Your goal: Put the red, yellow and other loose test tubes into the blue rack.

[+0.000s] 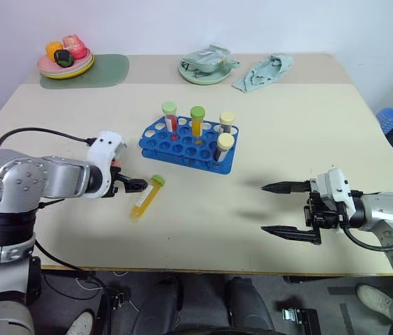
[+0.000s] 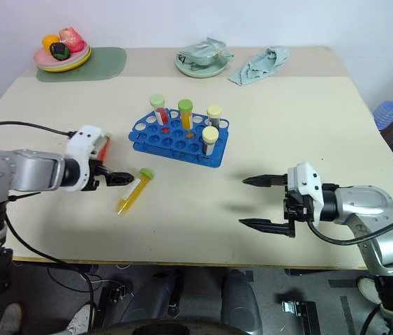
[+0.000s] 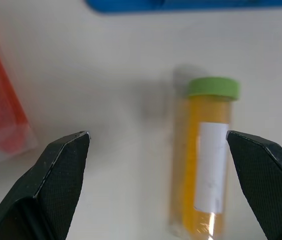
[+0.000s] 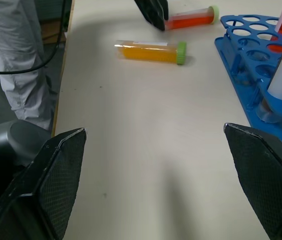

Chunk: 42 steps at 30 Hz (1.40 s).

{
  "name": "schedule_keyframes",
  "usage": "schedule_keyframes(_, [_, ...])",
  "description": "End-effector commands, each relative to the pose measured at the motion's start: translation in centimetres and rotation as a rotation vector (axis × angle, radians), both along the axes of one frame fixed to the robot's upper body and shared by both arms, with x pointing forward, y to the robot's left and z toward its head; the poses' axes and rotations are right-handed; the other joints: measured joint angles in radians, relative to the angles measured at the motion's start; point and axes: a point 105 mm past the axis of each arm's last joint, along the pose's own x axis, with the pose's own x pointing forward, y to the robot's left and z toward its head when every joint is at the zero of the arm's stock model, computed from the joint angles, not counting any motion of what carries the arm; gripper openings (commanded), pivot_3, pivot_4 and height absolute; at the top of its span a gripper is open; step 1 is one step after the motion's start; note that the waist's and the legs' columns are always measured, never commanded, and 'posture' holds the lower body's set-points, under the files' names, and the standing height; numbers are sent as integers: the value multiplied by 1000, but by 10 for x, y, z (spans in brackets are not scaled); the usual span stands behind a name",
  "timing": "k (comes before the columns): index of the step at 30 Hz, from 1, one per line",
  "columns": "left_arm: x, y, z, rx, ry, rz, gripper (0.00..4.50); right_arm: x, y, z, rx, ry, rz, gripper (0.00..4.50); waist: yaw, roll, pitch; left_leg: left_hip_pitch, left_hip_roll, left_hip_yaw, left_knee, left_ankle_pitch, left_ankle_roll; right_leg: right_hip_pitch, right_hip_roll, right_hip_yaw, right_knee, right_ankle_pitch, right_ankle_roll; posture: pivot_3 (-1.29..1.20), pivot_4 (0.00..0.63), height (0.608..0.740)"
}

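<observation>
**Both grippers open and empty, two tubes loose beside the rack**

Your table (image 1: 266, 230) carries one blue rack (image 1: 186, 147), which I'll use as the landmark. Four tubes stand upright in it: one red with a green cap (image 1: 170, 115), one yellow-orange with a green cap (image 1: 197, 120), and two with cream caps (image 1: 225, 145).

Your right gripper (image 1: 290, 209) hangs well apart from the rack, toward the near right edge of the table, fingers spread wide, holding and touching nothing.

Your left gripper (image 1: 135, 184) sits near the rack's near-left corner, fingers also spread wide and empty. In the left wrist view its fingers (image 3: 60, 165) straddle the loose yellow tube (image 3: 204, 160) without closing on it.

Two tubes lie flat on the table, near the rack's left end: the yellow one with a green cap, and a red one with a green cap (image 4: 190, 19) just beside the left gripper.

Beyond the rack you have two plates: one with toy food (image 1: 65, 64), one with a cloth (image 1: 206, 68).
</observation>
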Motion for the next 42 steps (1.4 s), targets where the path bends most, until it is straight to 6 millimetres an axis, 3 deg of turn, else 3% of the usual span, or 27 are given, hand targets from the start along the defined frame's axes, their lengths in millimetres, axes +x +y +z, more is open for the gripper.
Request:
schedule_keyframes(1, [1, -2, 5, 0, 24, 3, 4500, -3, 1, 4, 8, -33, 16, 4482, 0, 0, 0, 0, 0, 0, 0, 0, 0, 0, 0, 0, 0, 0, 0, 0, 150, 740])
schedule_keyframes(13, [3, -15, 6, 32, 85, 5, 4500, -5, 10, 2, 22, -45, 22, 4482, -1, -1, 0, 0, 0, 0, 2, 1, -3, 0, 0, 0, 1, 0, 0, 0, 150, 740])
schedule_keyframes(23, [4, -14, 7, 71, 92, 28, 4500, -8, 14, 2, 37, -46, 11, 4482, -1, -1, 0, -1, 0, 0, 3, 2, -3, 0, 0, 0, 2, 0, 0, 0, 150, 740])
schedule_keyframes(27, [6, -11, 7, 84, 94, 48, 3219, -8, 14, 2, 40, -46, 8, 4500, -1, -1, 0, -1, 0, 0, 4, 2, -3, 0, 0, 0, 2, 0, 0, 0, 150, 740])
schedule_keyframes(29, [6, -11, 7, 92, 93, 51, 3219, -8, 14, 1, 42, -44, 8, 4500, -1, -1, 0, -1, 0, 0, 4, 2, -3, 0, 0, 0, 2, 0, 0, 0, 150, 740])
schedule_keyframes(32, [7, -12, 7, 95, 87, 54, 2490, -9, 14, -1, 45, -40, 7, 4500, -1, -1, 0, -1, 0, 0, 5, 1, -3, 0, 0, 0, 2, 0, 0, 0, 150, 740])
schedule_keyframes(33, [8, -11, 7, 96, 85, 62, 2061, -9, 14, -1, 45, -38, 7, 4500, -1, -1, 0, -1, 0, 0, 5, 1, -3, 0, 0, 0, 2, 0, 0, 0, 150, 740])
schedule_keyframes(36, [8, -10, 6, 99, 86, 76, 2061, -11, 14, -3, 46, -33, 9, 4500, -1, -1, 0, -1, 0, 0, 5, 1, -3, 0, 0, 1, 2, 0, 0, 0, 150, 740])
schedule_keyframes(39, [9, -8, 5, 102, 80, 93, 1423, -10, 14, -3, 44, -33, 12, 4500, -2, -1, -1, -1, 0, 0, 6, 1, -3, 0, 0, 1, 2, 0, 0, 0, 150, 740])
schedule_keyframes(42, [8, -8, 6, 98, 77, 98, 1423, -9, 15, -2, 45, -35, 15, 4500, 0, 1, -2, -1, 0, 0, 6, 1, -3, 1, 0, 1, 2, 0, 0, 0, 150, 740])
